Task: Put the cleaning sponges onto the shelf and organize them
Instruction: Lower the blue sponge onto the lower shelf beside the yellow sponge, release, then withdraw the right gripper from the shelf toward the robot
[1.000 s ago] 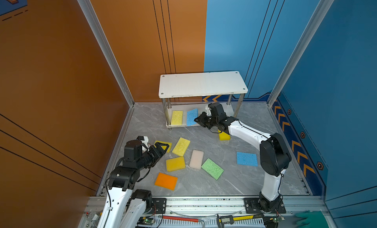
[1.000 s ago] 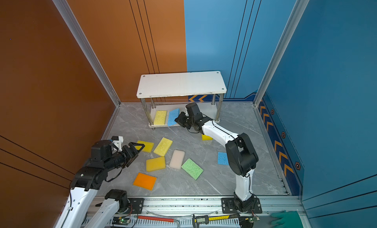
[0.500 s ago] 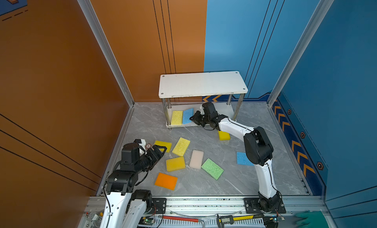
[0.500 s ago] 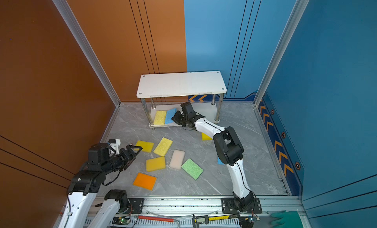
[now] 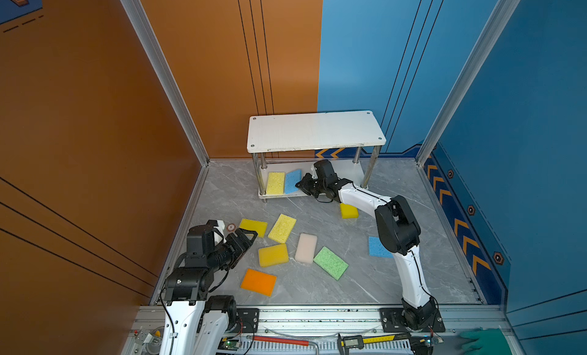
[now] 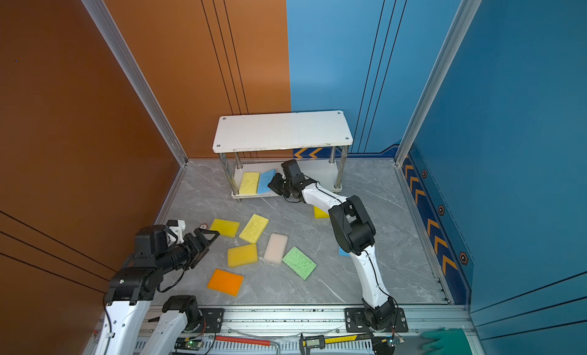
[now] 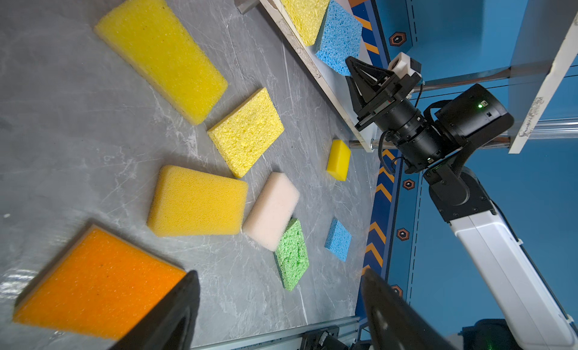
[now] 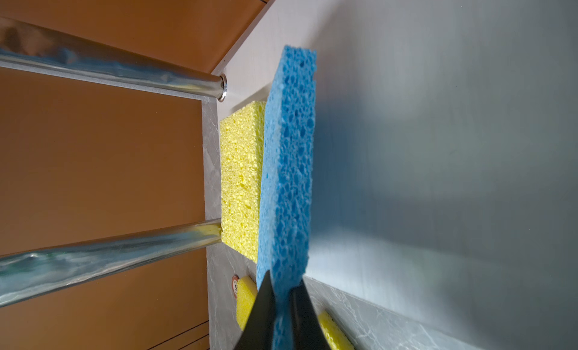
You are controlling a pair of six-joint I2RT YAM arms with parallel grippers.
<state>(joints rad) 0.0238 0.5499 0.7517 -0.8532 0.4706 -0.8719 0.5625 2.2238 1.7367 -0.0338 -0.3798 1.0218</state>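
The white two-tier shelf (image 5: 314, 131) stands at the back. A porous yellow sponge (image 5: 275, 182) lies on its lower board. My right gripper (image 5: 300, 185) is shut on a blue sponge (image 8: 289, 163), held on edge against that yellow sponge (image 8: 240, 176). On the floor lie yellow sponges (image 5: 253, 226) (image 5: 282, 228) (image 5: 273, 255), a beige one (image 5: 306, 248), a green one (image 5: 330, 263), an orange one (image 5: 258, 282), a blue one (image 5: 378, 247) and a small yellow one (image 5: 348, 210). My left gripper (image 5: 246, 236) hangs open over the floor's left side, holding nothing (image 7: 278, 276).
A small round disc (image 5: 231, 226) lies on the floor beside the left gripper. Orange and blue walls close in the marble floor on three sides. A caliper (image 5: 365, 340) and a green glove (image 5: 482, 339) rest on the front rail.
My right gripper has carried the blue sponge to the left along the lower board, up to the yellow sponge. The left gripper has hardly moved and stays open.
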